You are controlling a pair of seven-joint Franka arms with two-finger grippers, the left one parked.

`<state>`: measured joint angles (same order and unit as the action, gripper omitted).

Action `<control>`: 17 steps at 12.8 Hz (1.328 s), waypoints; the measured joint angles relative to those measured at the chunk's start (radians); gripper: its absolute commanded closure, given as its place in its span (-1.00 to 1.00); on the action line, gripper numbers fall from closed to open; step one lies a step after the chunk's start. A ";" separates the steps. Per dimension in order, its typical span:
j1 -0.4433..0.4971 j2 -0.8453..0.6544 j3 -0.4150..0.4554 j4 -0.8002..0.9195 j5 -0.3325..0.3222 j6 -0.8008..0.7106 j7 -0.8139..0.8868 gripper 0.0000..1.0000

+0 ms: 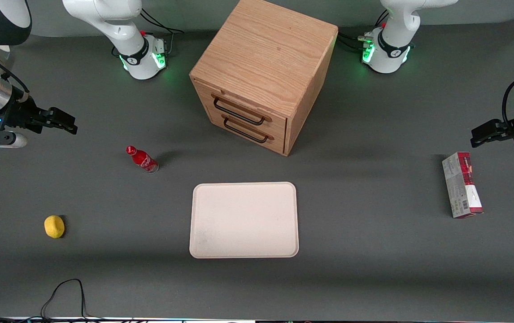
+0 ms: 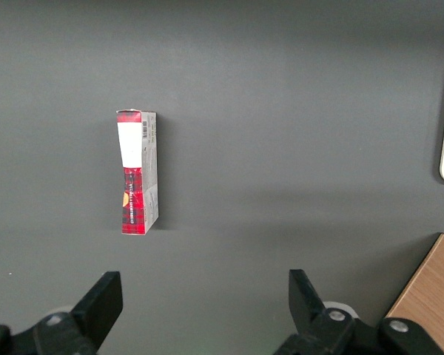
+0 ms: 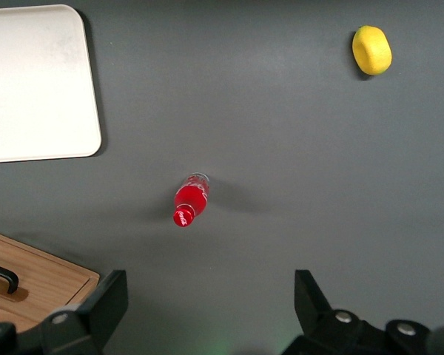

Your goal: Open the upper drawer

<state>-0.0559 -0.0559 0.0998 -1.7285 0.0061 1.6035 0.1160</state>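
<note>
Grey matting carried the cabinet (image 1: 261, 72), its upper drawer (image 1: 239, 110) shut. Our gripper (image 3: 207, 310) hung near the working arm's end, fingers spread apart, probably parked clear above the red bottle (image 1: 142, 159).

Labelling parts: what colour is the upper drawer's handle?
Black handle, clearest in front view; pincer open, away.

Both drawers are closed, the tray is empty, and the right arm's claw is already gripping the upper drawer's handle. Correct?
Not quite. In the front view the claw hangs open toward the working arm's end of the table, well clear of the upper drawer. Both drawers closed and the tray empty are right.
</note>
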 measured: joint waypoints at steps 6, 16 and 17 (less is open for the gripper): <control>0.008 0.065 0.056 0.094 0.003 0.005 0.021 -1.00; 0.028 0.383 0.641 0.290 -0.019 0.006 0.074 -1.00; 0.029 0.411 0.672 0.288 -0.015 0.006 0.052 -1.00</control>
<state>-0.0267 0.3550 0.7723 -1.4402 -0.0089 1.6092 0.1683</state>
